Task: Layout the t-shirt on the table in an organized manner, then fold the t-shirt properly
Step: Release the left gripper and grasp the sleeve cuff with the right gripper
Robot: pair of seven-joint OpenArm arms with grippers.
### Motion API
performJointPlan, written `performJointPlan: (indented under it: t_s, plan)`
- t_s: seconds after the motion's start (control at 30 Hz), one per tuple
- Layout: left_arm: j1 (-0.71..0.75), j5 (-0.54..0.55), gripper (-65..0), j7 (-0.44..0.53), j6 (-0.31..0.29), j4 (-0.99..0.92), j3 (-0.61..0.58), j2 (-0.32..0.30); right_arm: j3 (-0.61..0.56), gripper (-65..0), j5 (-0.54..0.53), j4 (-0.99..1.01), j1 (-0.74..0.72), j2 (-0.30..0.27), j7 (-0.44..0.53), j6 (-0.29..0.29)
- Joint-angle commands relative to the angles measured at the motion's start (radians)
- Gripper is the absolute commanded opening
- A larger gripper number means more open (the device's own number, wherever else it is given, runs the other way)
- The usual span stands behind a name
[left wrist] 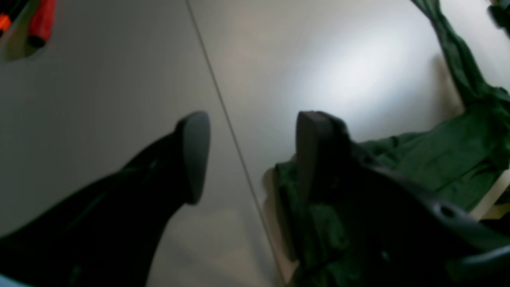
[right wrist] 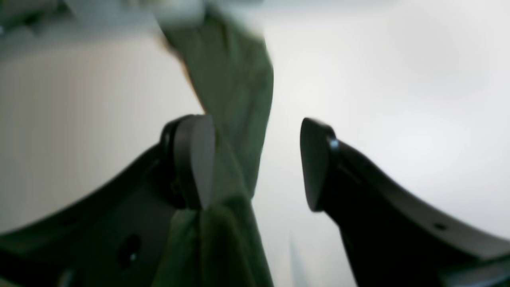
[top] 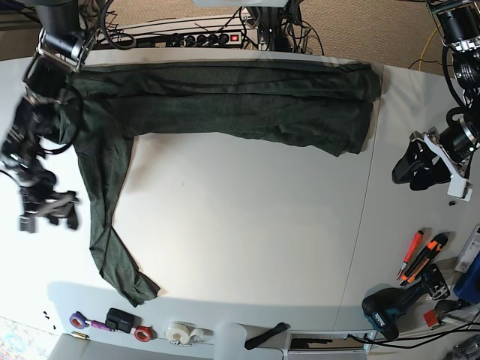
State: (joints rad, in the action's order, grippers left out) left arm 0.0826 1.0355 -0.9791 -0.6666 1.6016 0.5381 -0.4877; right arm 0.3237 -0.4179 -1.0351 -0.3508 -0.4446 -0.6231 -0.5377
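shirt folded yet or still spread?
Partly folded. The t-shirt lies as a long doubled band across the far side of the table, with one sleeve still trailing toward the near edge.

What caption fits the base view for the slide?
Both grippers open and clear, left gripper and right gripper, beside the half-folded t-shirt with one sleeve trailing on the table.

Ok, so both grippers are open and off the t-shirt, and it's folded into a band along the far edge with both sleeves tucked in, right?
Not quite. The left gripper and right gripper are open and hold nothing, and the t-shirt does lie as a band along the table's far edge. But one sleeve is not tucked in: the base view shows it trailing down toward the near edge.
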Motion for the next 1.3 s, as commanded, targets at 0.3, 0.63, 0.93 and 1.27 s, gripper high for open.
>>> performJointPlan:
  t_s: [0.3, 0.63, 0.93, 1.27]
  plan:
    - [-0.013, 0.013, -30.5, 0.029, -0.003, 0.013, 0.008, -0.019, -0.107, -31.5, 0.158, 0.186, -0.173, 0.098, 0.093, 0.06]
    - [-0.013, 0.011, -31.5, 0.029, -0.003, 0.013, 0.008, -0.019, -0.107, -31.5, 0.347, 0.186, -0.181, 0.131, 0.079, 0.231]
    - [-0.013, 0.011, -32.0, 0.03, -0.003, 0.013, 0.008, -0.019, -0.107, -45.1, 0.348, 0.186, -0.181, 0.131, 0.079, 0.215]
    - [-0.01, 0.011, -33.8, 0.028, -0.003, 0.013, 0.008, -0.019, -0.106, -65.0, 0.342, 0.105, -0.161, 0.129, 0.01, 0.134]
